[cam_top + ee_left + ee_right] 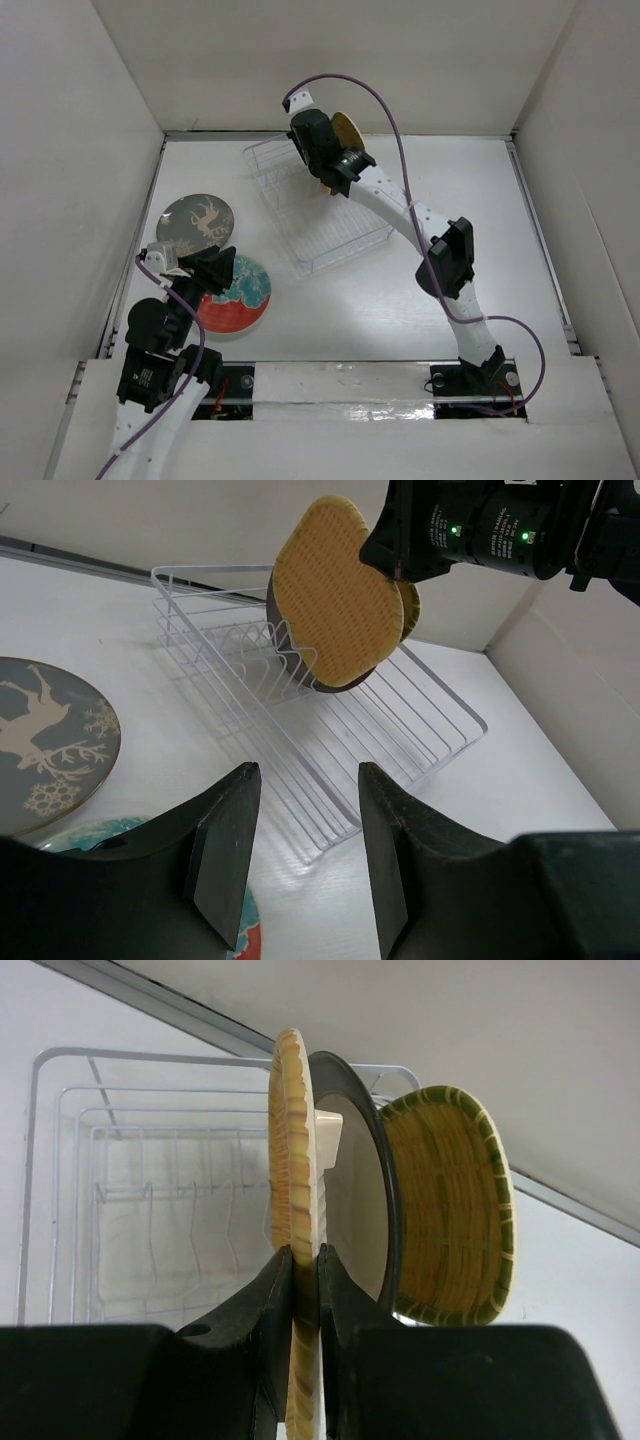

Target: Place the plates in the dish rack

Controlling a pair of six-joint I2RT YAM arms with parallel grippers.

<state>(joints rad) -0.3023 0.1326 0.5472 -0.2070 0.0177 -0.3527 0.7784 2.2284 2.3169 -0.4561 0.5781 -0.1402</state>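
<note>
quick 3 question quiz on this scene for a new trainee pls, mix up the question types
1. Multiple choice: the right gripper is shut on
A) a cup
B) the edge of a tan woven plate
C) a spoon

2. True or false: the left gripper is shut.

3. Short answer: how many plates lie flat on the table, outside the dish rack?

Key
1. B
2. False, its fingers are spread open.
3. Two: the grey deer plate and the red-and-teal plate.
</note>
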